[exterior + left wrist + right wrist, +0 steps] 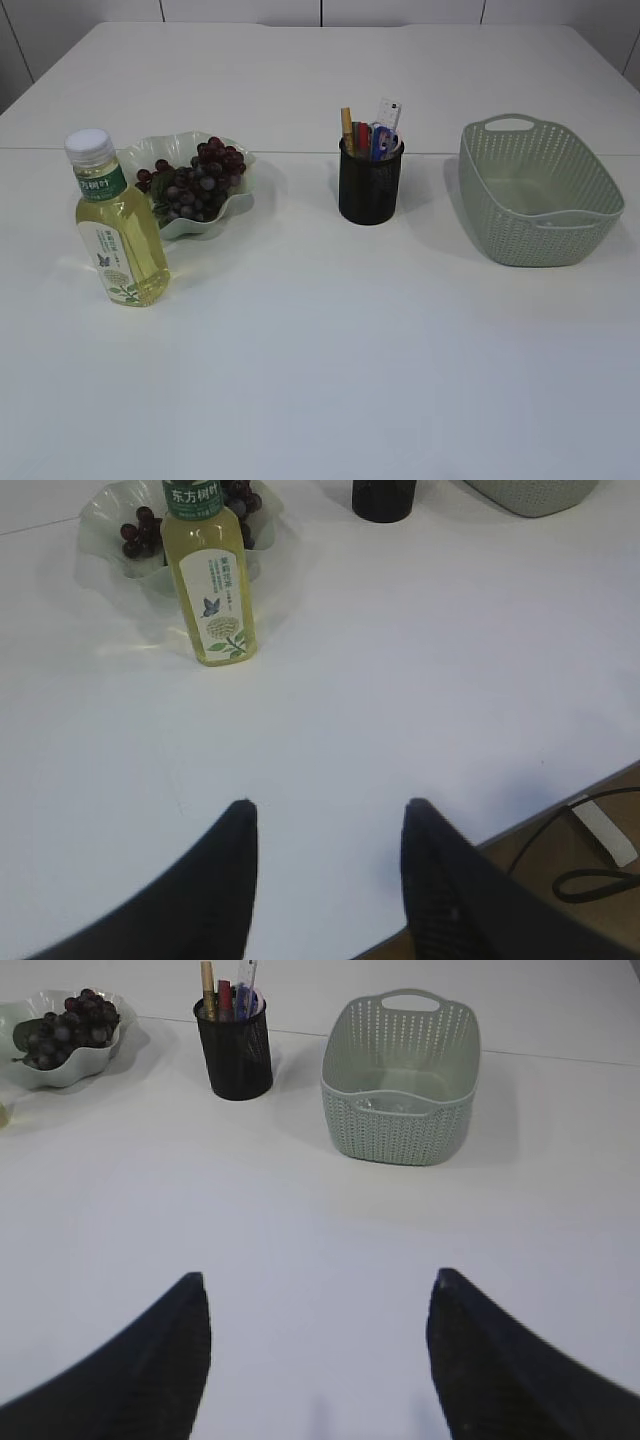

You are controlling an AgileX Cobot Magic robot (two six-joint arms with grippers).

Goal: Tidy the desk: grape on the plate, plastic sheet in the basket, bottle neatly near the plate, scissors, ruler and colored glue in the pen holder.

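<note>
The bottle (118, 229) stands upright just beside the plate (232, 205) holding the grape (195, 178); tools fill the pen holder (370, 185). Both the left gripper (328, 825) and right gripper (318, 1298) hang empty, jaws apart, so the tidying looks finished and only retreat remains.

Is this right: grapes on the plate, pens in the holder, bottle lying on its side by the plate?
Not quite. The bottle stands upright, cap up, by the plate, as the exterior view shows. The rest holds: grapes on the plate, pens in the holder.
</note>
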